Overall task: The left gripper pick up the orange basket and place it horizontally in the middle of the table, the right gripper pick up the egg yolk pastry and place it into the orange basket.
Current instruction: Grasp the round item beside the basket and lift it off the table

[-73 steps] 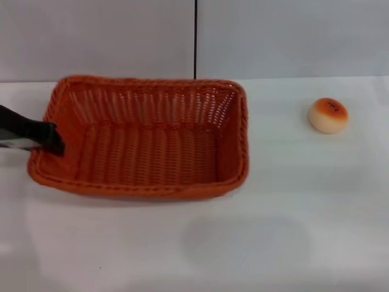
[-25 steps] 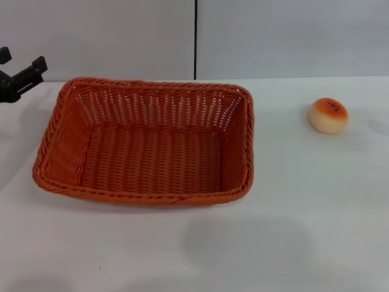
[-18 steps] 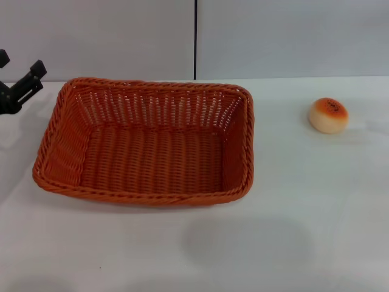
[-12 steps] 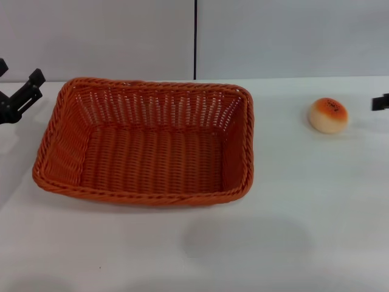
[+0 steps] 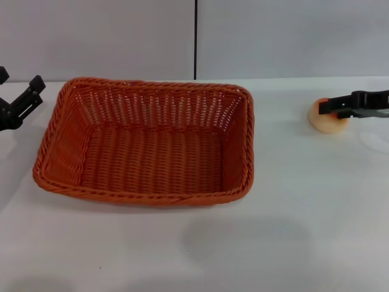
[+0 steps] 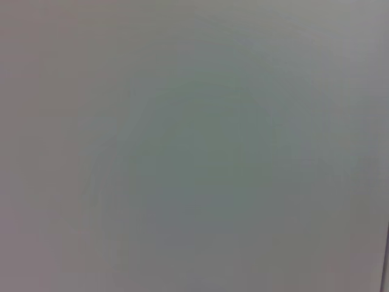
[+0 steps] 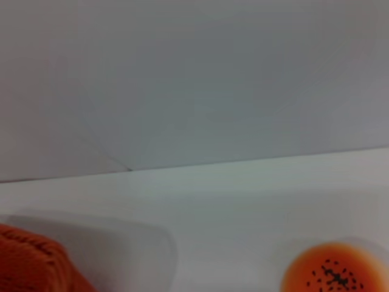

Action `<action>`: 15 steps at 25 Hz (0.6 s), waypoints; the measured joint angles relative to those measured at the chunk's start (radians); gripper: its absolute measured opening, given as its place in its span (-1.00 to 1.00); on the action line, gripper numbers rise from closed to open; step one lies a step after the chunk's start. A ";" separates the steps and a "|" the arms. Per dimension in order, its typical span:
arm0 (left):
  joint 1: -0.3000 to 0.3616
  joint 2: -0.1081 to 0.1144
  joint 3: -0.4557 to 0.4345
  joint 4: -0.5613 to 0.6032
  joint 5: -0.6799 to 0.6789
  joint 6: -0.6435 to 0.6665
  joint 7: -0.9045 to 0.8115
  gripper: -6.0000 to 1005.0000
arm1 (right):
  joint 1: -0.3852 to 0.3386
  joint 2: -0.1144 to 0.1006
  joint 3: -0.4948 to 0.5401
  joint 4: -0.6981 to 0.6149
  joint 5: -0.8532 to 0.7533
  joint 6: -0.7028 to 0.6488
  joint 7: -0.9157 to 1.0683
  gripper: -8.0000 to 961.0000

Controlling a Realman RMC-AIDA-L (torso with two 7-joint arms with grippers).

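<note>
Over the egg yolk pastry (image 5: pixel 328 121), right claw (image 5: pixel 324 107), opening unclear, left claw (image 5: pixel 18 91) spread wide, empty

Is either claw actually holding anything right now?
Left claw holds nothing, open beside the orange wicker basket. Right claw overlaps the small round pastry; grip unclear.

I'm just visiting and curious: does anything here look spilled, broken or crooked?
Nothing stands out. The large orange woven basket sits flat and empty on the white table, and the small round glazed pastry looks whole.
</note>
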 joint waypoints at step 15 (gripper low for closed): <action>-0.033 0.000 0.009 -0.007 -0.002 -0.006 -0.002 0.60 | -0.035 0.002 -0.009 0.043 0.002 0.113 0.004 0.08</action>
